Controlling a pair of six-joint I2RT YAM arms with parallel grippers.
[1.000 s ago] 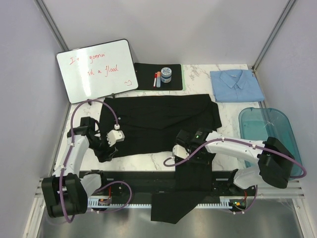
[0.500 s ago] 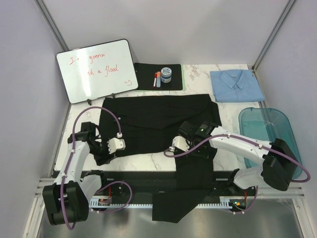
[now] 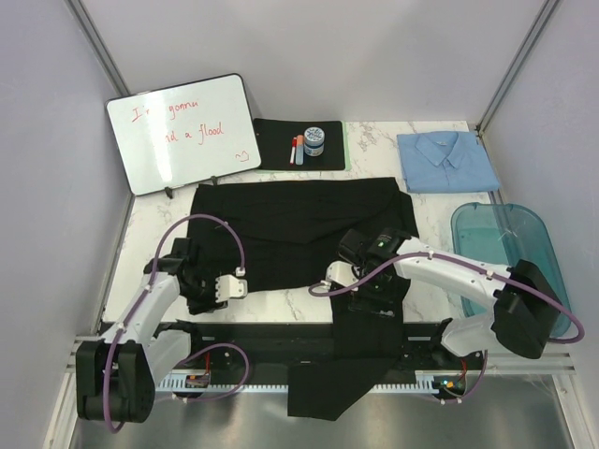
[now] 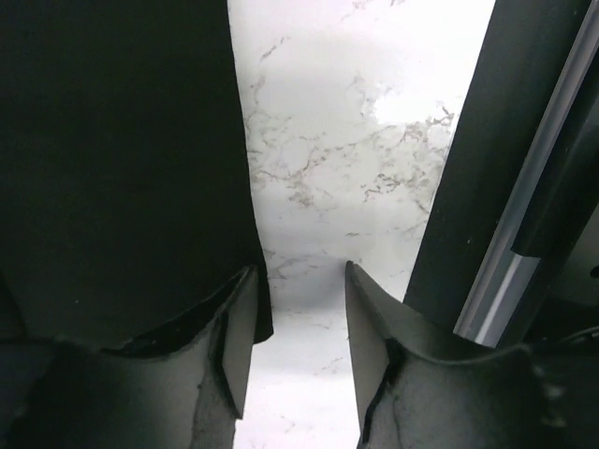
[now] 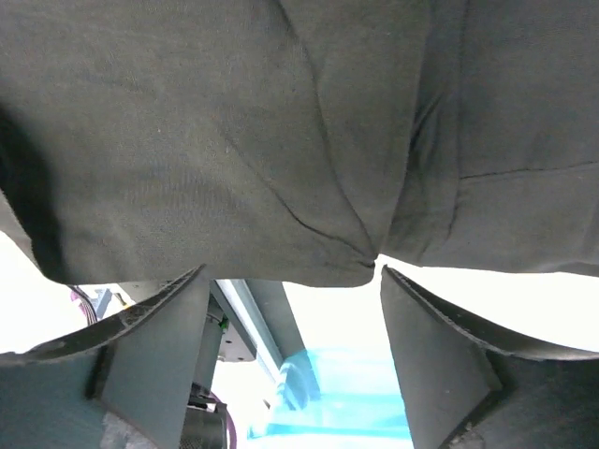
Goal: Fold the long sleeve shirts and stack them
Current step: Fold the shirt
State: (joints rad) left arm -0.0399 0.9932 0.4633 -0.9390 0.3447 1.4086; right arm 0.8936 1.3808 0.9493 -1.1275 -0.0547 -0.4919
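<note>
The black long sleeve shirt (image 3: 299, 229) lies spread across the middle of the table, and one sleeve (image 3: 351, 374) hangs over the near edge. The light blue shirt (image 3: 447, 161) lies folded at the back right. My left gripper (image 3: 217, 292) is at the black shirt's near left corner. In the left wrist view it (image 4: 299, 269) is open over bare marble, its left finger (image 4: 239, 327) at the fabric's edge (image 4: 140, 187). My right gripper (image 3: 360, 285) is over the shirt's near right part. In the right wrist view it (image 5: 292, 273) is wide open, with black cloth (image 5: 281, 140) just past its tips.
A whiteboard (image 3: 182, 131) leans at the back left. Beside it a black green-edged mat (image 3: 271, 150) carries markers and a small jar (image 3: 314, 141). A translucent blue bin (image 3: 505, 253) stands at the right edge. A black rail (image 3: 281, 337) runs along the near edge.
My right gripper has opened and let go of the black cloth. My left arm has moved toward the near edge along the shirt's left corner, and its jaws have narrowed.
</note>
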